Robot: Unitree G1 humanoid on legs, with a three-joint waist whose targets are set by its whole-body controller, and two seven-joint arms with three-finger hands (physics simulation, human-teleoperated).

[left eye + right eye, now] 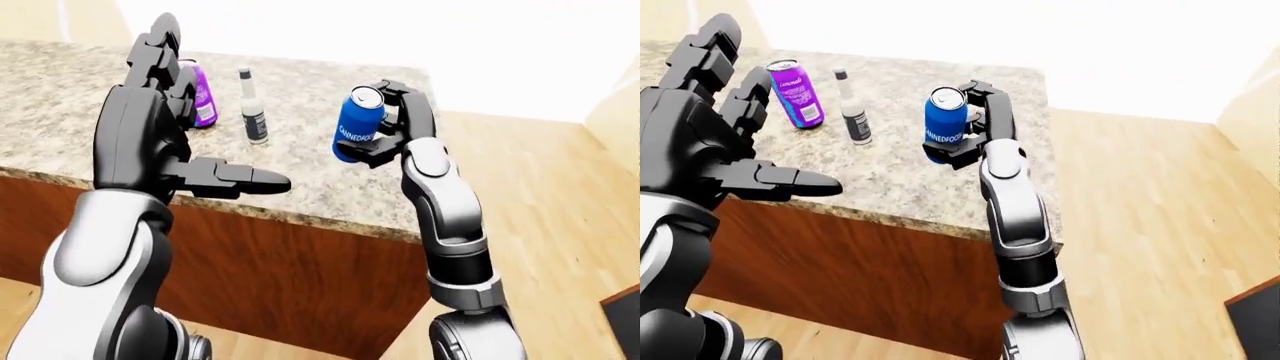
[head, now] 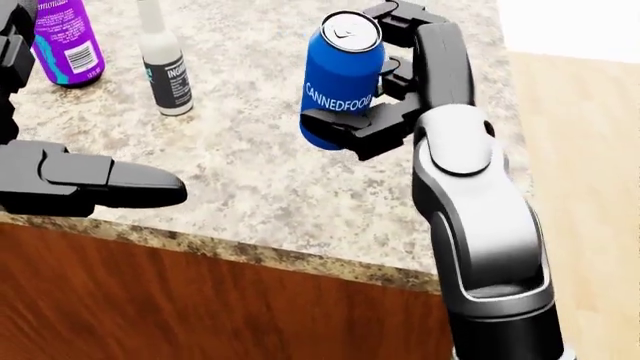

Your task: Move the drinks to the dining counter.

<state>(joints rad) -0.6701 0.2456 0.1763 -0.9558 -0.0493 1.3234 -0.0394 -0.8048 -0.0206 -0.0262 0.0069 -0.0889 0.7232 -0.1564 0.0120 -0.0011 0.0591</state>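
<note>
Your right hand (image 2: 365, 90) is wrapped around the blue can (image 2: 342, 79). Its fingers (image 2: 345, 124) go around the can's lower part, and more fingers show behind the can near its top. The can leans to the right, and you can see its silver lid. White letters run across its side. It is over the speckled stone counter (image 2: 270, 187). You cannot tell if the can's bottom touches the counter or hangs just above it.

To the left of the blue can, in the head view, stands a small grey bottle (image 2: 165, 64) with a dark label. Further left of the blue can stands a purple can (image 2: 65, 41). Both sit on the counter, apart from each other and apart from the blue can.

Your left hand (image 1: 715, 112) is spread wide and holds nothing. One finger (image 2: 110, 184) sticks out flat, down and to the left of the blue can, near the counter's edge. The other fingers point up beside the purple can.

Below the counter edge is a red-brown wood panel (image 2: 200, 307). A light wood floor (image 1: 1140, 210) lies to the right of the blue can.
</note>
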